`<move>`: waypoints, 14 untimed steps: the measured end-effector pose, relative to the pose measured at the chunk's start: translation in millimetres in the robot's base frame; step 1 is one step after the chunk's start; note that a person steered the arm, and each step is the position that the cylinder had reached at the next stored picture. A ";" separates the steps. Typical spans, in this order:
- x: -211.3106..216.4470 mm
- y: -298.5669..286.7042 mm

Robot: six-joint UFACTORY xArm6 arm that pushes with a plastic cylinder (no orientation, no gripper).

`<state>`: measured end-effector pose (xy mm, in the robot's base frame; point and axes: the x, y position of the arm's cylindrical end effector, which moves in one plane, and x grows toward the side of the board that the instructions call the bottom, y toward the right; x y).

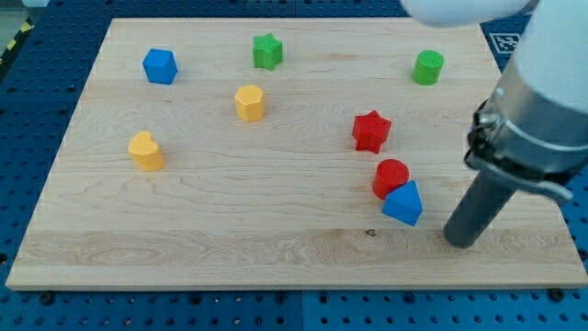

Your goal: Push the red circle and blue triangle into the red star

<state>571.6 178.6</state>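
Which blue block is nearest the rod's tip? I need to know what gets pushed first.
The blue triangle, just left of my tip and touching the red circle. The other blue block sits far off, top left.

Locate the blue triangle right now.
Blue triangle sits at the view's lower right, touching the red circle just above it; my tip is to its right, apart.

You are looking at a pale wooden board surface (pixel 230 230) carrying eight small blocks. Toward the view's top: blue cube-like block (pixel 159 66), green star (pixel 267 51), green cylinder (pixel 427 67). Mid-board: yellow hexagonal block (pixel 249 102), yellow heart-like block (pixel 145 151), red star (pixel 371 131). Lower right: red circle (pixel 391 176) touching blue triangle (pixel 403 203). My tip (pixel 462 241) rests on the surface just right of the triangle.
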 end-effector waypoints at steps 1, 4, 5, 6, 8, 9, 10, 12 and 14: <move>-2.6 -6.7; -17.2 -63.0; -41.3 -45.6; -42.5 -36.2; -41.1 -61.7; -56.0 -75.3; -66.6 -75.3; -62.7 -51.9; 8.5 -42.5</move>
<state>580.2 136.1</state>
